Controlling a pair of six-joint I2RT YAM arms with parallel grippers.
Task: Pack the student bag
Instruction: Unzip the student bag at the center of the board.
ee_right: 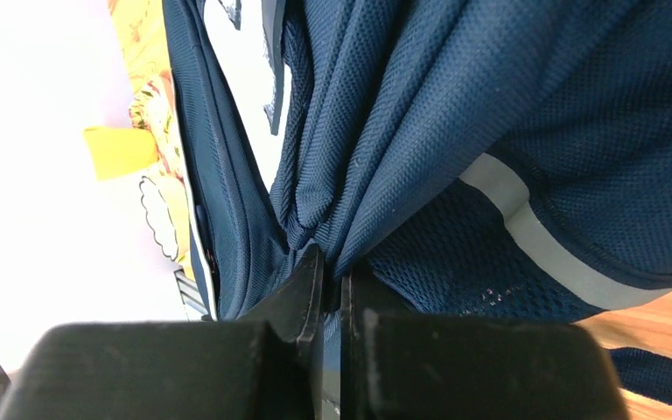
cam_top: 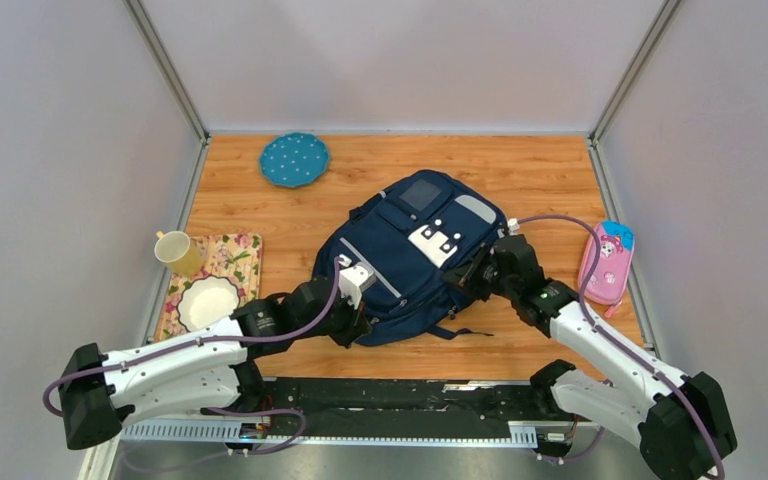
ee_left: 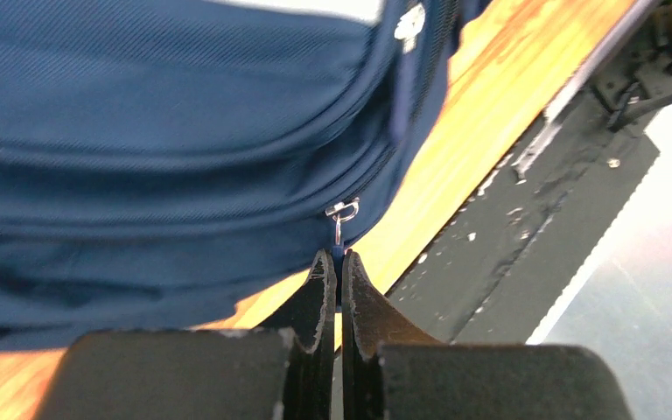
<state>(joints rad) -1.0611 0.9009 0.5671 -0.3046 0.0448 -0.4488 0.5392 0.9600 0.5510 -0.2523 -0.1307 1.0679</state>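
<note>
Backpack (cam_top: 410, 255) lies flat, front pockets up, ahead of both my arms. My right gripper (ee_right: 332, 262) at backpack's right edge, jaws pinched tight on fold of its fabric. My left gripper (ee_left: 339, 262) at backpack's near-left corner, jaws clamped on zipper pull (ee_left: 340, 229). Pink pencil case (cam_top: 606, 262) right of backpack, apart.

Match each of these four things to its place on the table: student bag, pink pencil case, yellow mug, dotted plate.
Things:
1. student bag
2. pink pencil case
3. yellow mug
4. dotted plate

Places on the table:
A. far side
B. left side
C. middle
D. right edge

Pairs: 1-C; 2-D; 3-B; 4-A
</note>
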